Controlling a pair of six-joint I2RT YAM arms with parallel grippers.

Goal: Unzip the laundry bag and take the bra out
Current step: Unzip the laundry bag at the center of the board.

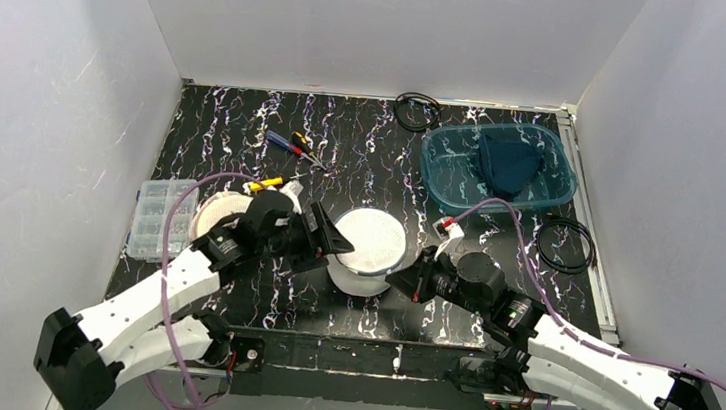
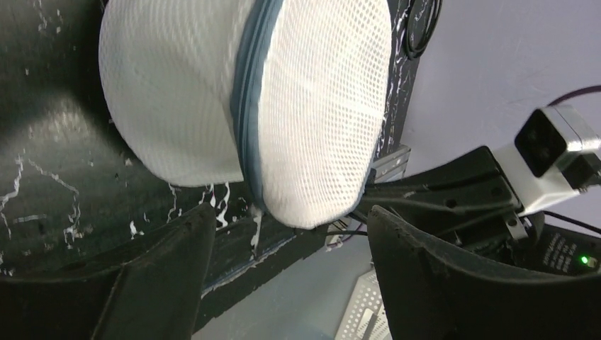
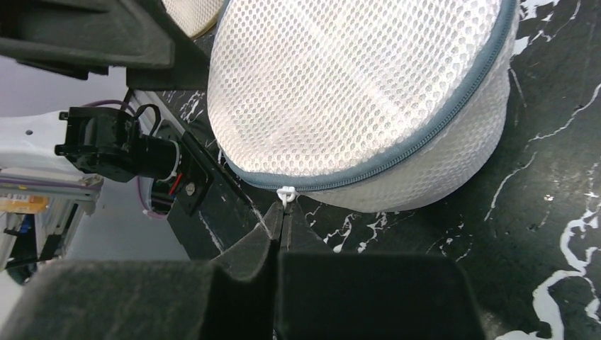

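Unzipping looked next — right gripper clenched white plastic zipper pull of round white mesh laundry bag, left gripper released — needing a sideways drag.

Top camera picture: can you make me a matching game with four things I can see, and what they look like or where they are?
Things:
1. laundry bag
2. tub
3. parts box
4. left gripper

Clues:
A. clear, over by the left edge
B. jaws wide open
C. white mesh, in the middle
D. blue, in the far right corner

Pairs: 1-C, 2-D, 3-A, 4-B
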